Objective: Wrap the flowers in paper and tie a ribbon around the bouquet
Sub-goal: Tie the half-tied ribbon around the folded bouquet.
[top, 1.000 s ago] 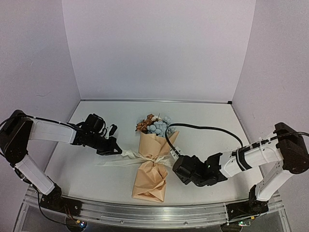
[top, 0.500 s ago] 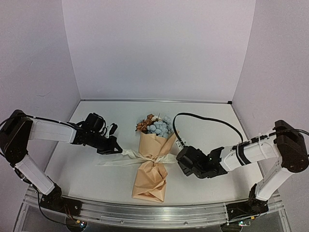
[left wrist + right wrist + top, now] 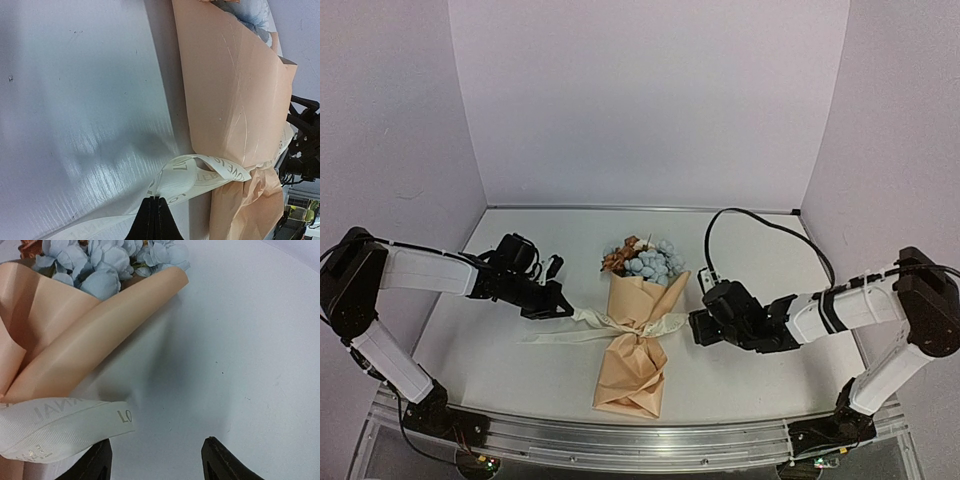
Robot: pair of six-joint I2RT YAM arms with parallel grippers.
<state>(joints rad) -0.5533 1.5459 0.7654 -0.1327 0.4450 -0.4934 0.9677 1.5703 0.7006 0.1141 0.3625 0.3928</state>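
The bouquet (image 3: 635,365) is being shown lying on the white tabletop (image 3: 750,250) midway between the two arms, with its crumpled narrow end pointing toward the arm bases. The flowers (image 3: 644,262), pale blue with a few brown-orange blooms, are being enclosed at the bouquet's far, wide end by the tan paper (image 3: 642,300). The paper is being cinched at the bouquet's waist by the cream ribbon (image 3: 612,322). To the left of the bouquet, a printed loop of ribbon is being pinched by the left gripper (image 3: 152,202), whose fingers (image 3: 145,222) are being pressed together on it. A loose tail of ribbon is being seen trailing over the tabletop farther left of the bouquet. Just right of the bouquet's waist, the right gripper (image 3: 157,460) is being held low over the tabletop, with its fingers (image 3: 222,462) being held spread and nothing being gripped between them. A printed ribbon end is being seen lying just beside the finger nearer the bouquet; whether it is being touched cannot be told.
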